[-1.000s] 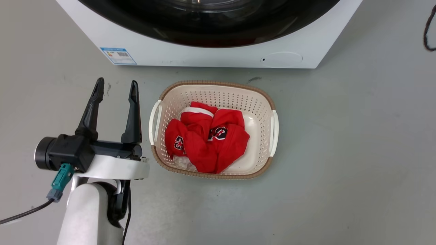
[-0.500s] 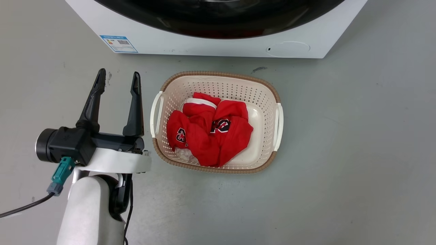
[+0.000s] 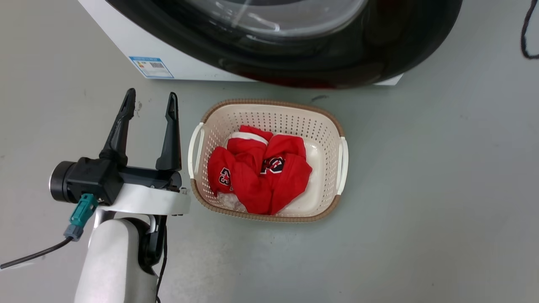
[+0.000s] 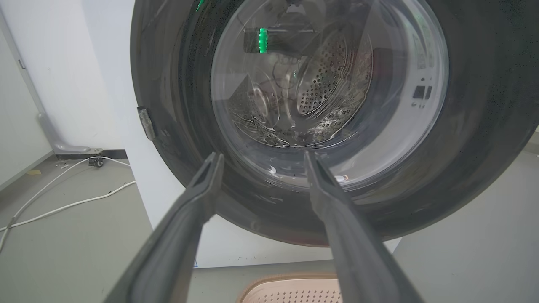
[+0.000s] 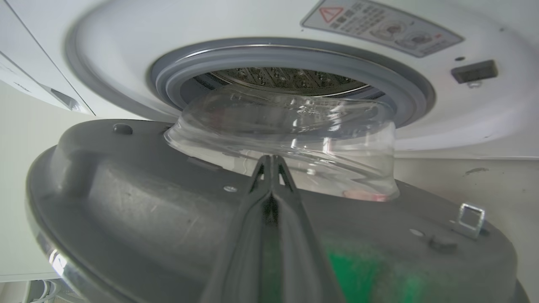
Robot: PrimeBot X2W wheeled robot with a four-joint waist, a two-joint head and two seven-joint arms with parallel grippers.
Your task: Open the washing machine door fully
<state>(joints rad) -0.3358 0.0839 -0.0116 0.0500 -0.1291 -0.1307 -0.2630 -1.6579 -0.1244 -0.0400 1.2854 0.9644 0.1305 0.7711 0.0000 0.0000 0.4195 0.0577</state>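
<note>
Two labels, blue sticker [image 3: 151, 67] and red-triangle warning [image 5: 381, 26] — washing machine [image 3: 137, 42] — print unreadable.

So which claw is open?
The left claw, its fingers spread wide beside the laundry basket; the right claw has fingers pressed together.

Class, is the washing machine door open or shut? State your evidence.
Open, partway: the washing machine door has its glass bowl standing clear of the gasket, the steel drum showing between them.
</note>
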